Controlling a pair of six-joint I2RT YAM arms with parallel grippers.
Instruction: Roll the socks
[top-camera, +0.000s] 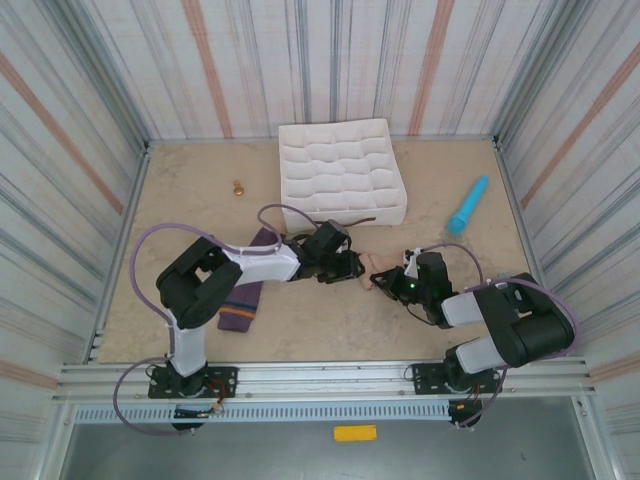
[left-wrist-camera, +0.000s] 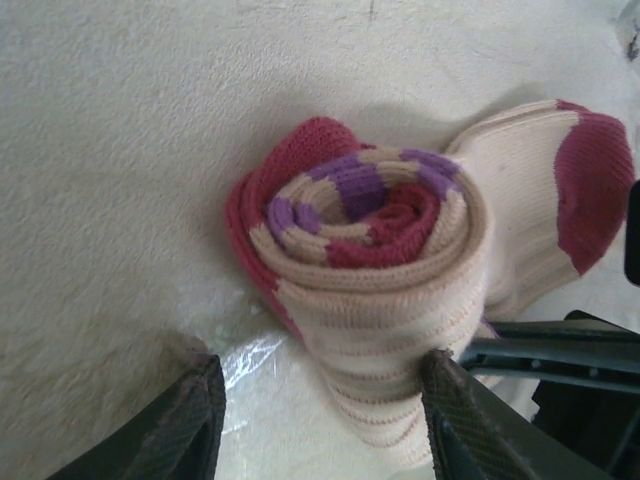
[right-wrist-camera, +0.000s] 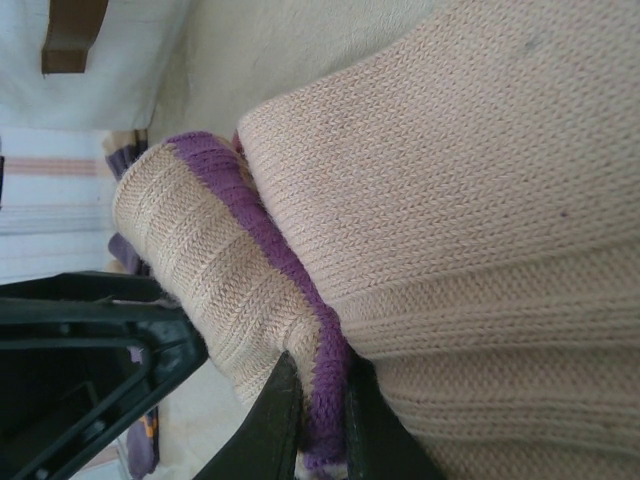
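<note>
The beige sock (left-wrist-camera: 372, 262) is wound into a roll showing dark red and purple stripes, and its dark red end (left-wrist-camera: 592, 190) lies flat behind the roll. My left gripper (left-wrist-camera: 320, 425) stands open around the roll's near end. Its right finger (left-wrist-camera: 462, 420) touches the fabric, while the left finger stands apart. My right gripper (right-wrist-camera: 325, 420) is shut on the purple-edged rim of the beige sock (right-wrist-camera: 470, 230). From above, the beige sock (top-camera: 374, 271) lies between my left gripper (top-camera: 338, 264) and my right gripper (top-camera: 396, 283). The purple sock (top-camera: 245, 292) lies flat under the left arm.
A white compartment tray (top-camera: 340, 170) stands at the back centre. A turquoise stick-shaped object (top-camera: 468, 205) lies to the right of it. A small brown item (top-camera: 239, 187) sits at the back left. Striped walls enclose the table.
</note>
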